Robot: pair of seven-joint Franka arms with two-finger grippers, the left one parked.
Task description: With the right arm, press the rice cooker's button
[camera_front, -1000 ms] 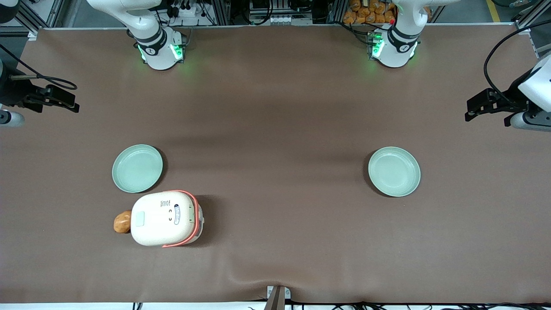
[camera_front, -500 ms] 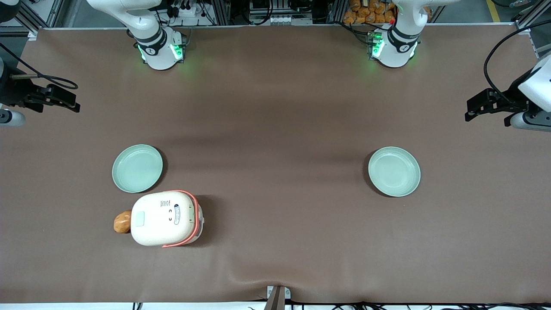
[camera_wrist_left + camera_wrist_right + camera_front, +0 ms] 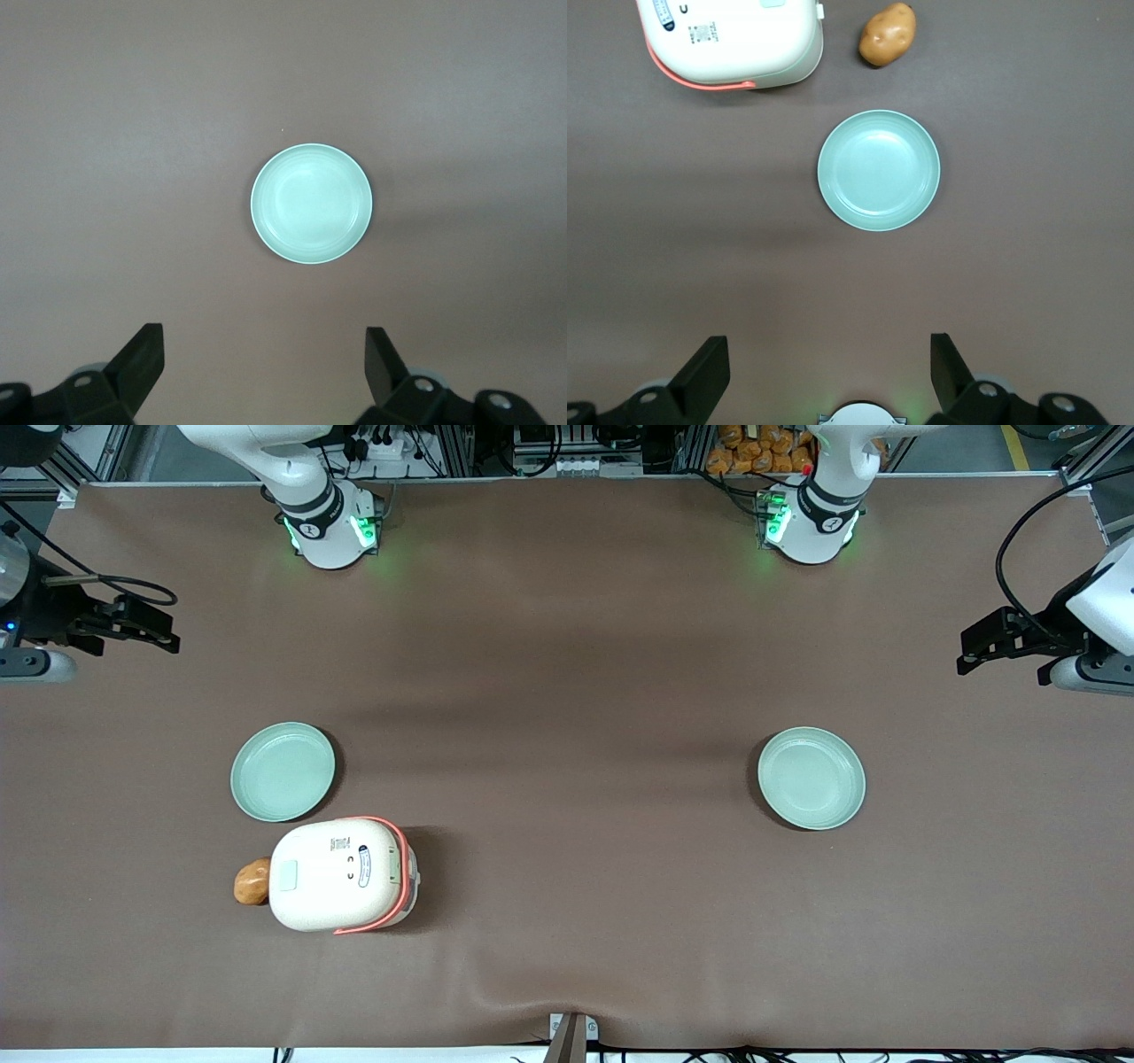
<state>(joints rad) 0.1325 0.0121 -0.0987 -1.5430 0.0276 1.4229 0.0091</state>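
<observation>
1. Hovering at the working arm's end of the table, the right arm's gripper (image 3: pixel 164 631) hung above the brown table cover (image 3: pixel 567 691), farther from the front camera than the rice cooker and well apart from it.
2. I read the gripper (image 3: pixel 830 354) as released: in the right wrist view its two black fingers (image 3: pixel 709 365) stood wide apart with nothing between them.
3. The rice cooker (image 3: pixel 341 874) sat on the table nearer the front camera than the gripper. Its cream lid was down and the coral-orange handle band wrapped the end that faces the parked arm's end of the table.
4. The button (image 3: pixel 288 875), a pale grey-green rounded rectangle, lay on the lid at the end toward the working arm. Nothing touched it.
5. In the right wrist view the rice cooker (image 3: pixel 731 40) was cut by the frame edge, and I could see only a sliver of the button (image 3: pixel 772 3).
6. A potato (image 3: pixel 252 881) lay just beside the cooker's button end; the right wrist view showed a small gap between the potato (image 3: pixel 888 35) and the cooker's wall.
7. A mint-green plate (image 3: pixel 283 771) sat just beside the cooker, farther from the front camera, and the wrist camera looked down on that plate (image 3: pixel 878 170).
8. A second mint-green plate (image 3: pixel 811 778) lay toward the parked arm's end of the table, and it showed alone in the left wrist view (image 3: pixel 311 204).
</observation>
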